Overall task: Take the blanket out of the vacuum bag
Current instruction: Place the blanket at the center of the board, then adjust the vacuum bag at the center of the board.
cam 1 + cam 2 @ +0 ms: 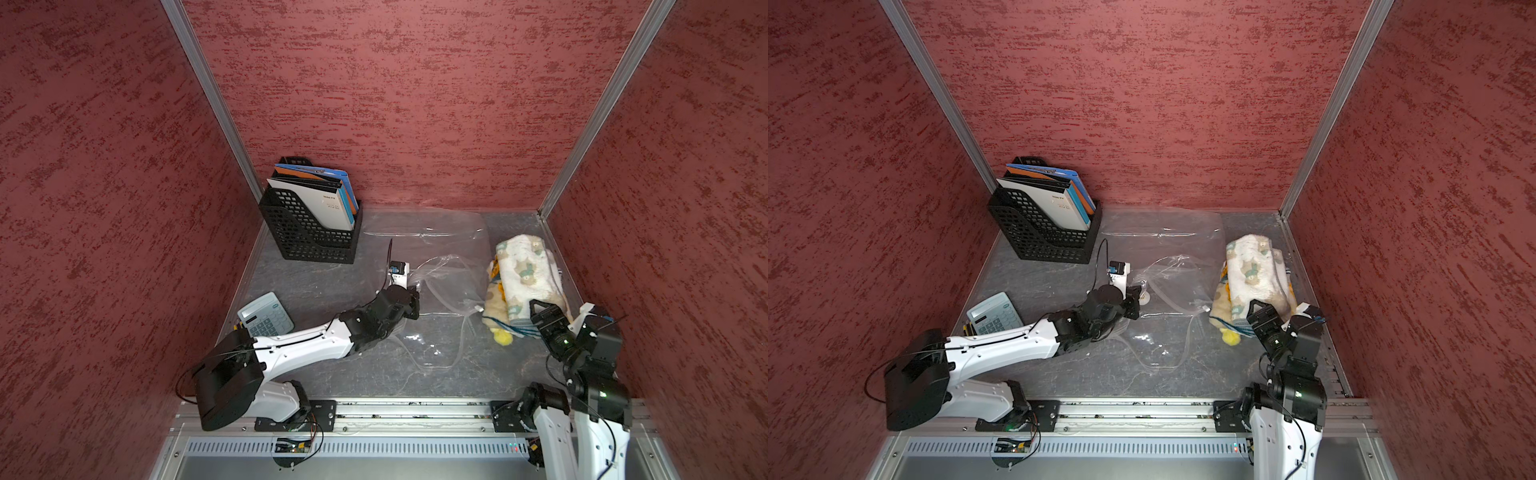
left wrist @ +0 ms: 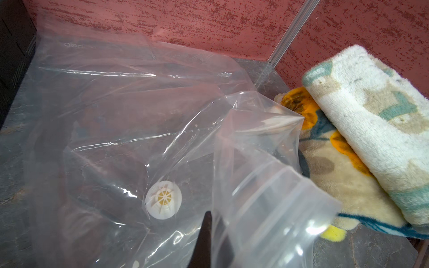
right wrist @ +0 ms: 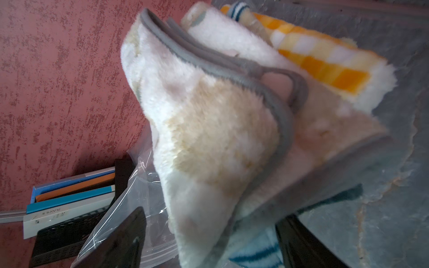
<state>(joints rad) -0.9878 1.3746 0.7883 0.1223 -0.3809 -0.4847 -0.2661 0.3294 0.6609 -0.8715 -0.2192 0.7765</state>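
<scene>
In both top views the blanket [image 1: 525,278] lies folded by the right wall, outside the vacuum bag [image 1: 432,266], which sprawls empty across mid-table. My left gripper [image 1: 413,305] is pinched onto a fold of the bag. My right gripper [image 1: 540,311] sits at the blanket's near end.

Left wrist: the crumpled bag with its valve [image 2: 163,199], and the blanket [image 2: 362,120] just beside the bag's mouth.

Right wrist: the jaws stand wide, a blanket corner [image 3: 209,130] loose between them.

I judge the removal done. What's left is letting go of the bag and backing away.
</scene>
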